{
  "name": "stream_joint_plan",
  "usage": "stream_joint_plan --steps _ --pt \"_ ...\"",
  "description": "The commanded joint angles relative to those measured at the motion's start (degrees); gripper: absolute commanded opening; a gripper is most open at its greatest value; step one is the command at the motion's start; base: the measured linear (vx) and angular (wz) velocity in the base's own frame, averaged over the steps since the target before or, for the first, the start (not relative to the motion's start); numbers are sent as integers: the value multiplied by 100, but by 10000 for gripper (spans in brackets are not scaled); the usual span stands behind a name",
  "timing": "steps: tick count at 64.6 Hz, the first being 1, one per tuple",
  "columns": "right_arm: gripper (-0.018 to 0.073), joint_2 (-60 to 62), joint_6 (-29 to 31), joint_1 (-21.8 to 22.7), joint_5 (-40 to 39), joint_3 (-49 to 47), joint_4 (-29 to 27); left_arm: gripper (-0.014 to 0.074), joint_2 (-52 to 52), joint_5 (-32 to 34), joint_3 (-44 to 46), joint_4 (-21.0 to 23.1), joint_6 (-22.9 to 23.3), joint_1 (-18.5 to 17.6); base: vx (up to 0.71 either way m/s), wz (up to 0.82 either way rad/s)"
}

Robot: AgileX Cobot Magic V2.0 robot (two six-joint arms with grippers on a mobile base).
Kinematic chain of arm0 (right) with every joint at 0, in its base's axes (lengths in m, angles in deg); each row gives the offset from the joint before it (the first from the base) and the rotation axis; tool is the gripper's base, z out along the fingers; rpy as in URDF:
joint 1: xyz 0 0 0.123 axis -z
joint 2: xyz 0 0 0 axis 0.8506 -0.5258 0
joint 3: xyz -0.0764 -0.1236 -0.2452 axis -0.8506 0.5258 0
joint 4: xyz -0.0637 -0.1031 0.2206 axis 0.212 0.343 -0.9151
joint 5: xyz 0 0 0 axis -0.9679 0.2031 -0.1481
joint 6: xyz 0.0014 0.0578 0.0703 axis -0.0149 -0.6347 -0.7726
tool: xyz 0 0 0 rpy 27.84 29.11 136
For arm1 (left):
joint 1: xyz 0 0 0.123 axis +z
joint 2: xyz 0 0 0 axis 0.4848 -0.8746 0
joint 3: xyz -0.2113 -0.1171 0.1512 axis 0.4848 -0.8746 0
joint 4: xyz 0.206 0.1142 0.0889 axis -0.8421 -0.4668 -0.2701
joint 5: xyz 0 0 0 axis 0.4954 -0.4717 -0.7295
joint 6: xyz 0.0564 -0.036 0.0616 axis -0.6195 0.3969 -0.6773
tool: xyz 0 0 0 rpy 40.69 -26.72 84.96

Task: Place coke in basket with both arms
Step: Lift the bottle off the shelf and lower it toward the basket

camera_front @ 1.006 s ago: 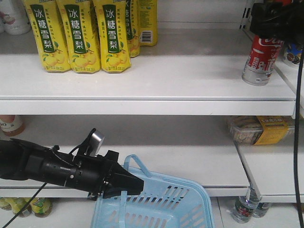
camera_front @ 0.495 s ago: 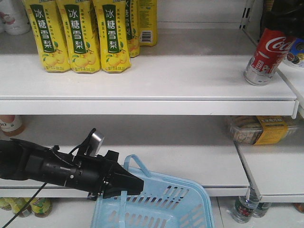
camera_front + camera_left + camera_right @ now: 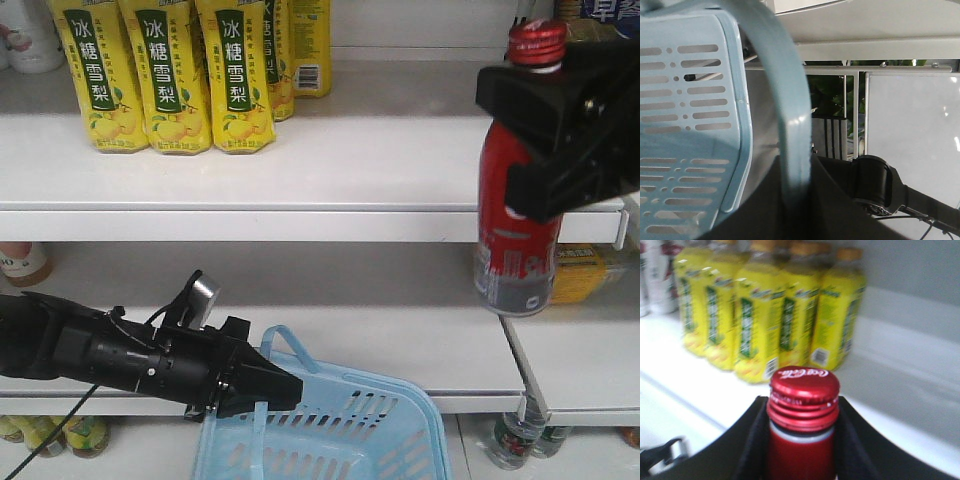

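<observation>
Coke [image 3: 518,215] hangs upright, clamped in the right gripper [image 3: 560,130], up and right of the basket [image 3: 330,430] whose handle [image 3: 790,125] the left gripper [image 3: 265,385] grips.

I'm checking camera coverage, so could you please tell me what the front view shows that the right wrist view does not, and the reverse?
Only the front view shows the basket, the left gripper shut on its handle, and the coke's whole body, hanging upright clear of the shelf.

Only the right wrist view shows the script on the cap from above.

Both show the coke clamped by the right gripper just below the cap, and the yellow bottles.
</observation>
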Motion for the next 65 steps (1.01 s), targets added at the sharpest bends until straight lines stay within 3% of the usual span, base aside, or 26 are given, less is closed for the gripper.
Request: stream_joint_plan --steps 1,21,29,44,54,65 --pt "-6 137 -146 -233 -160 -40 -167 -6 300 -460 105 437 -82 -39 0 0" --pt "-6 -237 -255 -539 192 1177 -1281 -6 300 -461 105 437 -82 -39 0 0" --pt "-6 -471 -255 -539 -114 1615 -1696 -6 300 -461 105 437 -82 -39 0 0" --pt "8 -1317 -255 -539 -988 2171 -1973 -6 300 -461 105 437 -82 -39 0 0" --pt "51 -2078 -290 -539 -1229 2168 -2088 -6 300 -461 105 437 -82 -39 0 0" --pt "150 -2712 -361 -539 -1194 2168 -2649 -6 300 -461 105 437 -82 -39 0 0"
